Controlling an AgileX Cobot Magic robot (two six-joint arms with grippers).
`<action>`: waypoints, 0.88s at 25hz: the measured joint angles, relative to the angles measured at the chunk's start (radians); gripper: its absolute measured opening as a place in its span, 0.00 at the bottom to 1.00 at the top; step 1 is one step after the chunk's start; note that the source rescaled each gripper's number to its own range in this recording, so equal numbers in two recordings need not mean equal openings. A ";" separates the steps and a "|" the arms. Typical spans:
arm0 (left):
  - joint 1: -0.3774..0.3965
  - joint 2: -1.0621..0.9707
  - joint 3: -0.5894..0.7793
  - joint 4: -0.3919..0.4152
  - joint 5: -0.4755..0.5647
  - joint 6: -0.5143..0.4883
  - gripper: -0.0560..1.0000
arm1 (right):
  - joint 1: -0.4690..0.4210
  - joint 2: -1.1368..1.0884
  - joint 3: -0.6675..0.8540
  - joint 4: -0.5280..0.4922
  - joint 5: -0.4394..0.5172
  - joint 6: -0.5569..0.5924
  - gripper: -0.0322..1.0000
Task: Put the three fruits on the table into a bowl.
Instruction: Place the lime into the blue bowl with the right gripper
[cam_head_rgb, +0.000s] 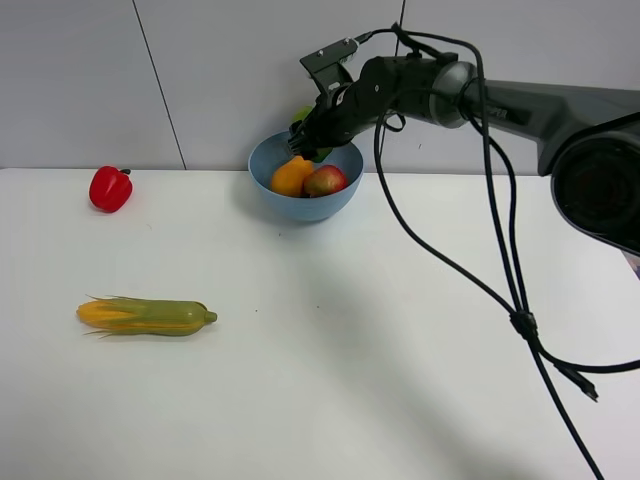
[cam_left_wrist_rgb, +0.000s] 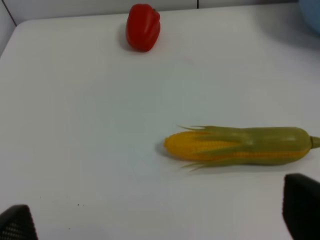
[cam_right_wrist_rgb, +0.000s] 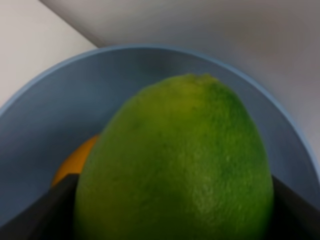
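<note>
The light-blue bowl (cam_head_rgb: 305, 207) stands at the back of the white table (cam_head_rgb: 380, 330). The orange-yellow mango (cam_head_rgb: 290, 176) and the red apple (cam_head_rgb: 325, 180) lie inside it. My right gripper (cam_head_rgb: 308, 135) is just above the bowl's far rim, shut on the green lime (cam_head_rgb: 303, 115). In the right wrist view the lime (cam_right_wrist_rgb: 175, 160) fills the frame between the dark fingers (cam_right_wrist_rgb: 55, 210), with the bowl (cam_right_wrist_rgb: 45, 125) and the mango (cam_right_wrist_rgb: 75, 160) behind it. My left gripper (cam_left_wrist_rgb: 160, 222) is open and empty, over the table near the corn cob. It does not show in the exterior high view.
A yellow-green corn cob (cam_head_rgb: 150, 316) lies at the left front of the table, also in the left wrist view (cam_left_wrist_rgb: 240, 146). A red bell pepper (cam_head_rgb: 109, 188) stands at the back left, also in the left wrist view (cam_left_wrist_rgb: 143, 26). Black cables (cam_head_rgb: 515, 300) hang over the table's right side.
</note>
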 joint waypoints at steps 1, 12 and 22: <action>0.000 0.000 0.000 0.000 0.000 0.000 1.00 | 0.000 0.010 0.000 0.001 -0.019 0.000 0.05; 0.000 0.000 0.000 0.000 0.000 0.000 1.00 | 0.002 0.018 0.001 0.004 -0.025 0.000 0.89; 0.000 0.000 0.000 0.000 0.000 0.000 1.00 | 0.019 -0.105 0.001 0.008 0.314 0.001 1.00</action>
